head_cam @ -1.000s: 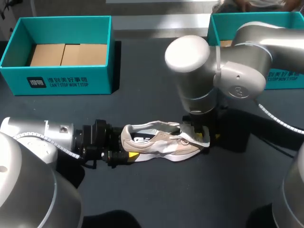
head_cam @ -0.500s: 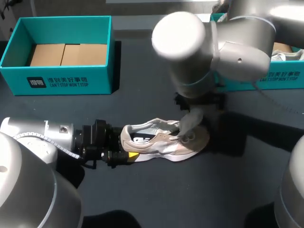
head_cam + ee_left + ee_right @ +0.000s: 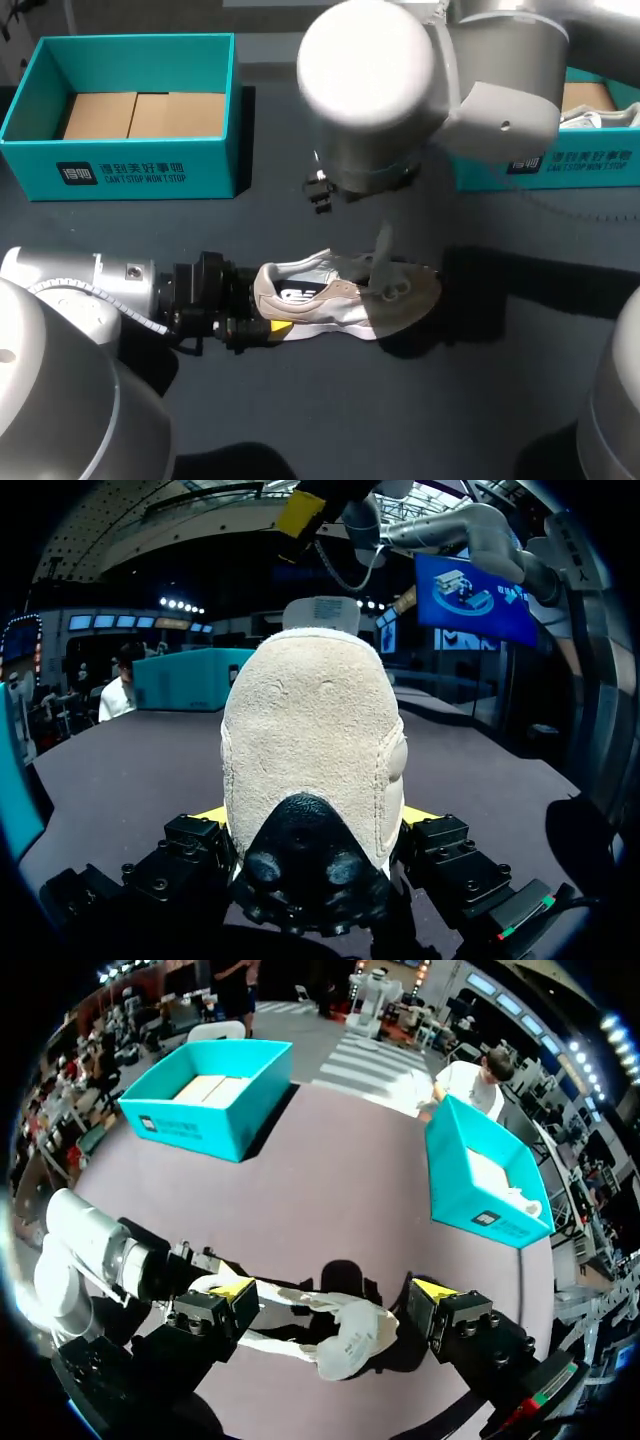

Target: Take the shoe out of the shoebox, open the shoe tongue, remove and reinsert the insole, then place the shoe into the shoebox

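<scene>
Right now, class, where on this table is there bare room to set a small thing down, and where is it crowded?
Free: the dark table strip on the robot's side of the shoe, and the patch between the left shoebox and the shoe. Crowded: at the shoe, with the left gripper on its heel and the right arm overhead.

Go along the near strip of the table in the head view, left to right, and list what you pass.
Left arm → left gripper, shut on the heel → shoe, toe to the right.
</scene>
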Robot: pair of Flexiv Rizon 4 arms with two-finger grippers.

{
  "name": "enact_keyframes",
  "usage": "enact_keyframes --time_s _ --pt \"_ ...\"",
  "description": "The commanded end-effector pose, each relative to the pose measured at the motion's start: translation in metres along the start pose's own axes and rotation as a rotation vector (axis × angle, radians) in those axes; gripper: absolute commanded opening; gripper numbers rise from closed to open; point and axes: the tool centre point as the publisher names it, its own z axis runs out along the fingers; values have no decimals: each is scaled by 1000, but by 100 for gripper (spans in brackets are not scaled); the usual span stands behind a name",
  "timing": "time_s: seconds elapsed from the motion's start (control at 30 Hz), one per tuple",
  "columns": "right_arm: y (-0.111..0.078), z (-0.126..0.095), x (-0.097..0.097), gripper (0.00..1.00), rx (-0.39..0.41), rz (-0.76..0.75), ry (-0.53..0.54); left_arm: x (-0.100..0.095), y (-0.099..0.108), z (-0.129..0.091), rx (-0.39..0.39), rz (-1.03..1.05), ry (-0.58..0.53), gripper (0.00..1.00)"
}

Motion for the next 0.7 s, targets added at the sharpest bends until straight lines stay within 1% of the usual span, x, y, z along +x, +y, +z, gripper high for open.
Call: enact_keyframes --time_s 0.03,0.07,0.17,0.27,0.3,0.33,0.37,0.4,0.47,0.53,0.7 --pt "11 10 36 100 65 -457 176 1 5 3 -1 -1 -3 0" --pt "13 12 42 100 88 -518 203 1 5 3 -1 -1 -3 0" --pt "17 14 53 100 130 -617 264 1 5 3 -1 -1 -3 0" --pt "19 17 59 100 161 -664 276 1 5 3 -1 -1 -3 0" --pt "19 17 60 84 169 -671 277 1 5 3 -1 -1 -3 0" --pt "19 18 61 45 178 -682 281 1 5 3 -1 -1 -3 0" --pt "18 18 62 30 186 -687 280 1 5 3 -1 -1 -3 0" --pt "15 18 62 0 191 -687 277 1 5 3 -1 -1 -3 0" --pt "8 14 61 0 198 -672 268 1 5 3 -1 -1 -3 0" --pt "-1 7 55 0 203 -627 262 1 5 3 -1 -1 -3 0" --pt "-1 7 55 0 203 -627 262 1 5 3 -1 -1 -3 0"
